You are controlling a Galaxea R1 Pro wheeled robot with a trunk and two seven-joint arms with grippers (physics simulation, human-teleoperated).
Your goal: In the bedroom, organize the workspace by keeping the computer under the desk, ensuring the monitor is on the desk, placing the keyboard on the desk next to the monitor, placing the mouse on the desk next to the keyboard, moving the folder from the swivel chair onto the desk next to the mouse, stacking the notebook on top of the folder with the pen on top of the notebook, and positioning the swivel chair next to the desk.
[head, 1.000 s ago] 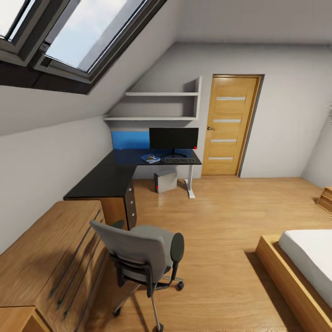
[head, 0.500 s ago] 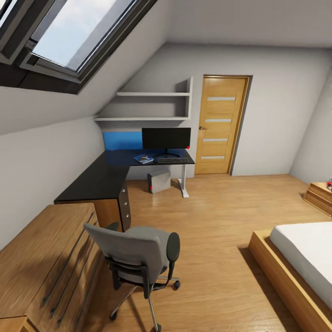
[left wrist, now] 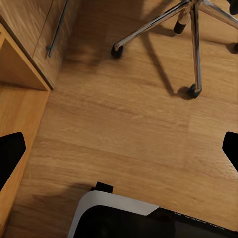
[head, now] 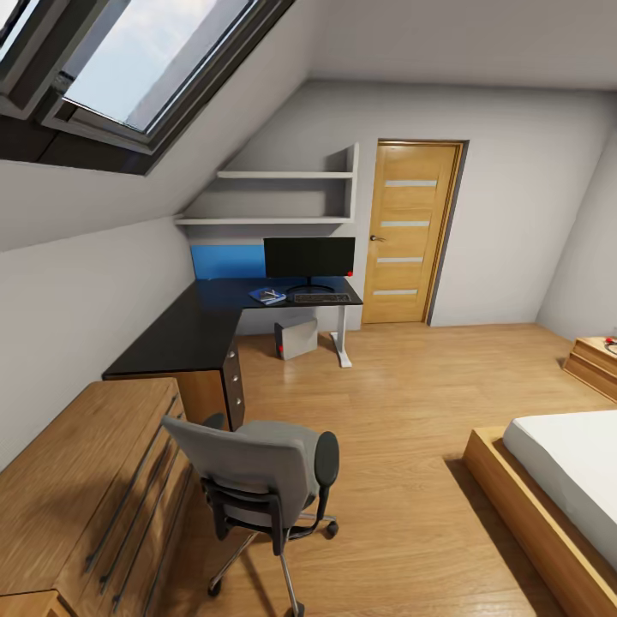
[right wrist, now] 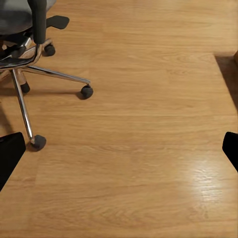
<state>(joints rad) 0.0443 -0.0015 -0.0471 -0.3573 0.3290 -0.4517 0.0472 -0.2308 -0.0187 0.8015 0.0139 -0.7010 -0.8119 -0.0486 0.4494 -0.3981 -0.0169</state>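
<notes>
Swivel chair [head: 266, 480] parked well short of the worktop [head: 197, 330], both sets of fingers [left wrist: 11, 156] [right wrist: 10, 153] spread wide, holding nothing.

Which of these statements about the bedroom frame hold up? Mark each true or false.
1. The monitor stands on the desk. True.
2. The folder lies on the chair seat. False: it lies on the desk, beside the keyboard.
3. The computer sits on the floor under the desk. True.
4. The chair is tucked under the desk. False: it stands apart, by the wood cabinet.
5. The door is wide open. False: it is closed.
</notes>
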